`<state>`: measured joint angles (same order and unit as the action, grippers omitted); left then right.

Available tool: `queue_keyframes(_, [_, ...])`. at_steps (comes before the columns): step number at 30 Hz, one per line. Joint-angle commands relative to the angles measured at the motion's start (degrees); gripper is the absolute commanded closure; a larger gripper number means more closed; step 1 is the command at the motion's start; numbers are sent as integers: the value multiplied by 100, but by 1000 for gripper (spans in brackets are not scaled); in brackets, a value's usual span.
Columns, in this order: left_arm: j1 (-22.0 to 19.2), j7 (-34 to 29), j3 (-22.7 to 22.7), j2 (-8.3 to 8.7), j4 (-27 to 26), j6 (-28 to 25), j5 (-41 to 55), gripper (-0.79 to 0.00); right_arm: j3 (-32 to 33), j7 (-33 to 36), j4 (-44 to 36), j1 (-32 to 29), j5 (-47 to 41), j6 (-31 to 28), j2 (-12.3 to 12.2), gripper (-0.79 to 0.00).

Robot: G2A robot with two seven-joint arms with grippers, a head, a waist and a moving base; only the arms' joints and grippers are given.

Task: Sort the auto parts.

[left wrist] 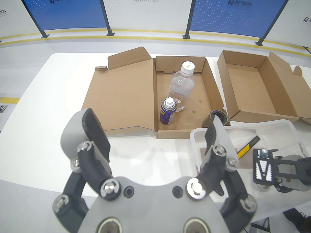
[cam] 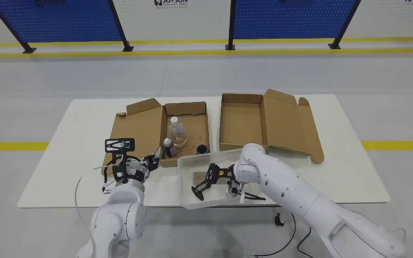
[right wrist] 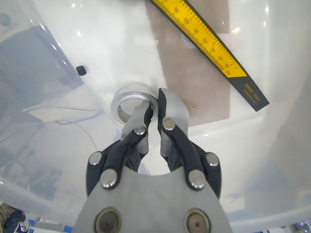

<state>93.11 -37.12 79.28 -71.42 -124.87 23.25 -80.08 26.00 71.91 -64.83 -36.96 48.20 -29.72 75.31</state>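
1. Left arm: tucked in close on the robot's left side. The forearm looks short in the top view and the wrist is turned toward the middle.
2. Left gripper: fingers spread wide with nothing between them. The ribbed black pads face each other.
3. Right arm: white, stretched from the robot's right side across toward the middle. It bends at the wrist, so the gripper end points down.
4. Right gripper: aimed downward, fingers nearly together and clamped on the wall of a metal ring. One finger sits inside the ring, the other outside.
5. The two grippers are well apart and not touching.
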Motion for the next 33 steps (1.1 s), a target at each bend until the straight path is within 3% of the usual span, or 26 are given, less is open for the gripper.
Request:
queue_keyframes(1, [0, 0, 0, 0, 0, 0, 0, -785, 59, -71, -36, 13, -24, 26, -6, 0])
queue_keyframes(10, [0, 0, 0, 0, 0, 0, 0, -785, 746, -528, -679, -181, -265, 24, -267, 0])
queue_keyframes(19, [0, 0, 0, 0, 0, 0, 0, -785, 1946, -1490, -1475, -1079, -1066, -488, -718, 0])
queue_keyframes(25, [0, 0, 0, 0, 0, 0, 0, -785, 2657, -2471, -1395, -1758, -1995, -1113, -917, 0])
queue_keyframes(33, [0, 0, 0, 0, 0, 0, 0, -785, 2934, -3031, -1272, -2122, -2438, -1484, -1004, 0])
